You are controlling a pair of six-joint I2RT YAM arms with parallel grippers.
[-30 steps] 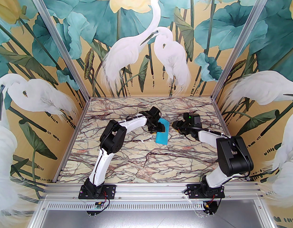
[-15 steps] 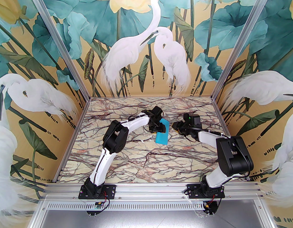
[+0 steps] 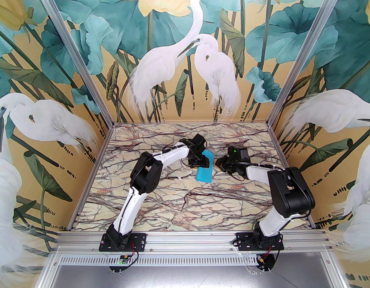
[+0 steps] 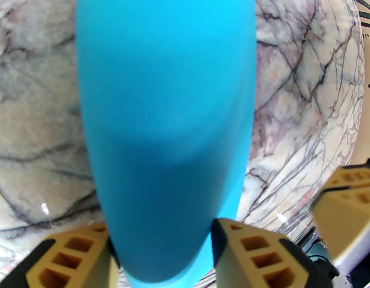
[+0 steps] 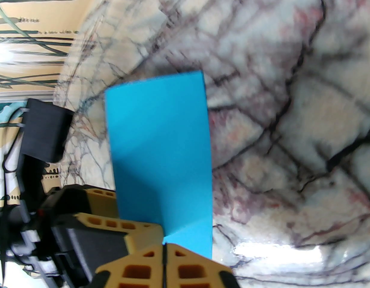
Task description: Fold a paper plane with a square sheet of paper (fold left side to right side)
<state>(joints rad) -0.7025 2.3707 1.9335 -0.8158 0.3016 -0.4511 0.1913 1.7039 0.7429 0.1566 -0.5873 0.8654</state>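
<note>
Resting folded on the marble table [image 3: 161, 196], the square sheet of paper [image 3: 204, 174] showed as a narrow cyan strip between the two arms, its middle partly hidden under the left gripper [image 3: 200, 164]. From the left wrist the strip was blurred and cut off at the top edge; it filled the gap between the half-spread fingers [image 4: 68, 256], meeting both, though whether they squeezed it I could not tell. The right gripper [image 5: 164, 247] was clenched, its tips meeting at the sheet's near edge beside a crease (a layer may have been nipped there, too fine to make out). From above, its wrist hid that contact
</note>
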